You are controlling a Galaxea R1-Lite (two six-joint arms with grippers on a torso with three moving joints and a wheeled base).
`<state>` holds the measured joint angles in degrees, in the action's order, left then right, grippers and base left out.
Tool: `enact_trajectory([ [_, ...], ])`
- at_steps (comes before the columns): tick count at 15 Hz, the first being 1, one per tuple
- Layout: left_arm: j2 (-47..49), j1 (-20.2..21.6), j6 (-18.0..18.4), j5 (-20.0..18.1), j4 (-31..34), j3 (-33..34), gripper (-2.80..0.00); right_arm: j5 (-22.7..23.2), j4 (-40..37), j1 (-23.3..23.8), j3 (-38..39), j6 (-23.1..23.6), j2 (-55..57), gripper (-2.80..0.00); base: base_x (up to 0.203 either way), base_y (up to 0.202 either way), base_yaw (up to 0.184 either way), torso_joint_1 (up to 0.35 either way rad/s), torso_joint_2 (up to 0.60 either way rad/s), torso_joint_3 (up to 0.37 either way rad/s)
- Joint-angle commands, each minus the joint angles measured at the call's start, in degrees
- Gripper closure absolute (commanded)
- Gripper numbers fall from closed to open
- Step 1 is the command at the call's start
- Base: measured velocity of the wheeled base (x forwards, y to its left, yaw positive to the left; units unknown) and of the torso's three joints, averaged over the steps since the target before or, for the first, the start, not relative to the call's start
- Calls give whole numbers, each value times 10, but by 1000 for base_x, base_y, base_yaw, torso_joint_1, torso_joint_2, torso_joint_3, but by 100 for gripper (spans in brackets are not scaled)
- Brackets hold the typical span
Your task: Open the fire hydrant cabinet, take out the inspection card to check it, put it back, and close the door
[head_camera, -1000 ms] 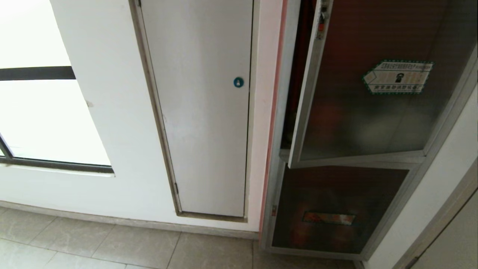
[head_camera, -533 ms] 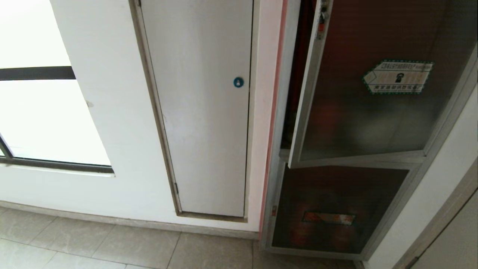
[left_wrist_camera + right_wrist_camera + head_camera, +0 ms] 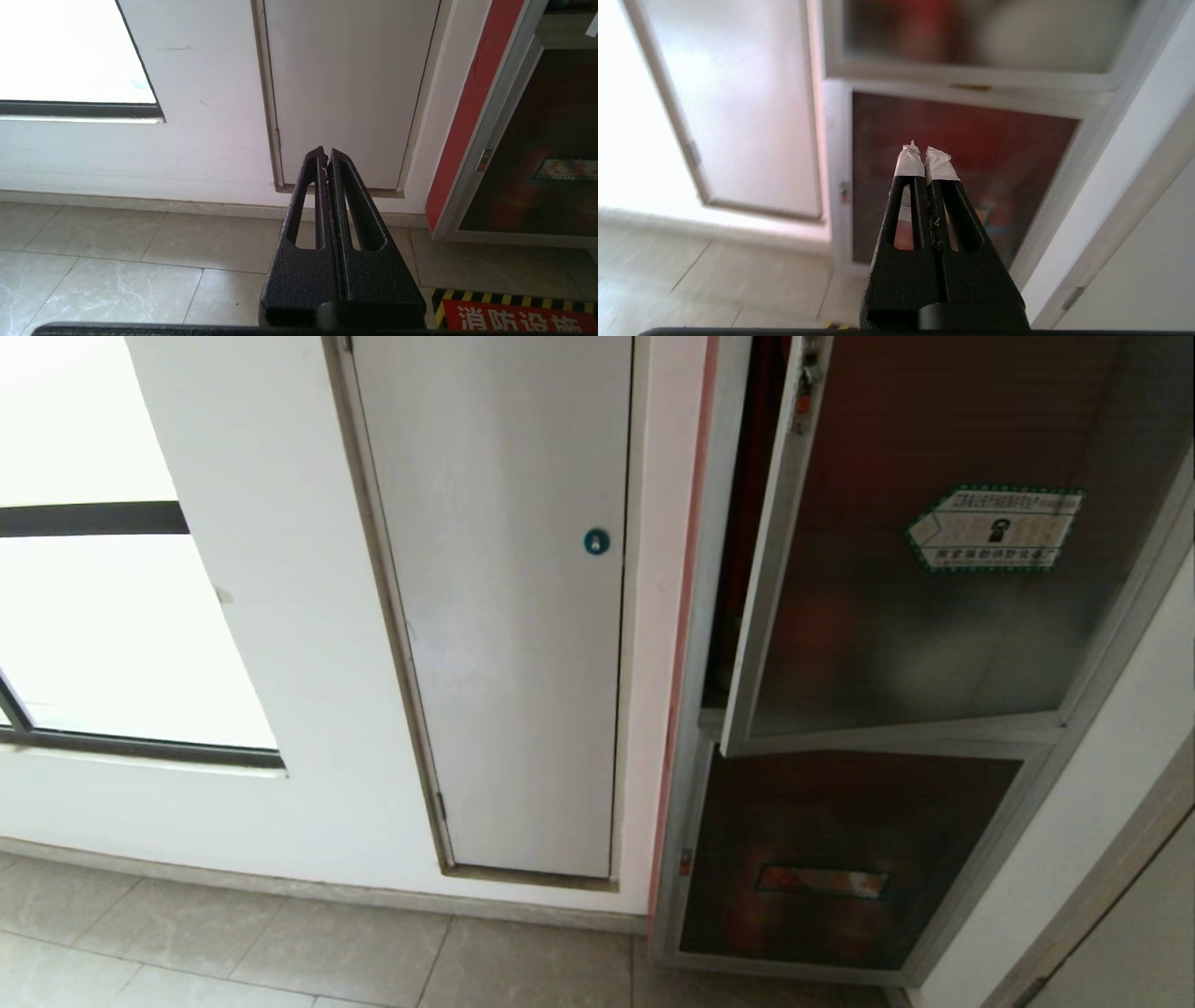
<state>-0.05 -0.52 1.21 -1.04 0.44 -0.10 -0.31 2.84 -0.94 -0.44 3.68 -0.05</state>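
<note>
The fire hydrant cabinet (image 3: 695, 728) stands at the right of the wall, its door (image 3: 934, 569) swung slightly ajar; behind the dark glass only blurred red shapes show, and the inspection card cannot be made out. The right gripper (image 3: 926, 156) points at the lower dark-glass door (image 3: 962, 158), in front of the door and apart from it, jaws clenched on nothing. The left gripper (image 3: 325, 156), also pressed closed and empty, faces the white panel door (image 3: 348, 88)
</note>
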Motion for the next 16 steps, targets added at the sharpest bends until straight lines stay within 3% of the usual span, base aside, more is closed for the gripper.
enact_trajectory([
  [1,0,0,0,0,0,0,0,3,-15,0,7,0,0,0,0,0,0,0,0,0],
  [8,0,0,0,0,0,0,0,6,-26,0,6,-54,0,0,0,0,0,0,0,0],
  [16,0,0,0,0,0,0,0,5,-20,0,7,-54,0,0,0,0,0,0,0,0],
])
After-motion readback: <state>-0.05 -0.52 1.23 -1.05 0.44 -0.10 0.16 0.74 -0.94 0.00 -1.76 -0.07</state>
